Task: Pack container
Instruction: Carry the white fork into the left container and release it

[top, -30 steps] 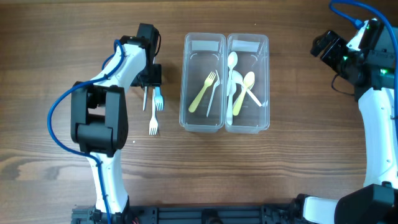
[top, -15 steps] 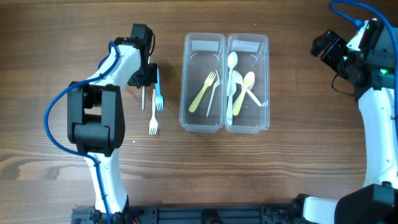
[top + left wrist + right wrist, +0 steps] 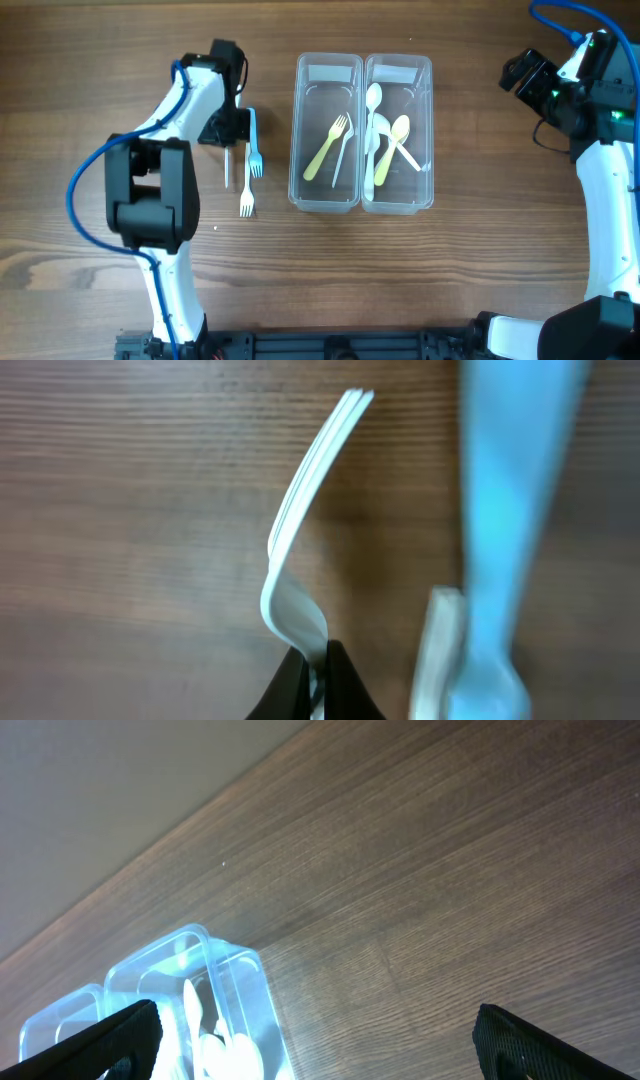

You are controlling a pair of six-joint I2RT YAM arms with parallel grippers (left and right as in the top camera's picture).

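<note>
Two arms poised over the counter

The left arm reaches from the near edge toward the far-left area, the left tool pointing down, its fingers pinched tight on a white fork held on edge. The right arm stands along the right edge, the right tool raised near the far-right corner, fingers spread wide.
</note>
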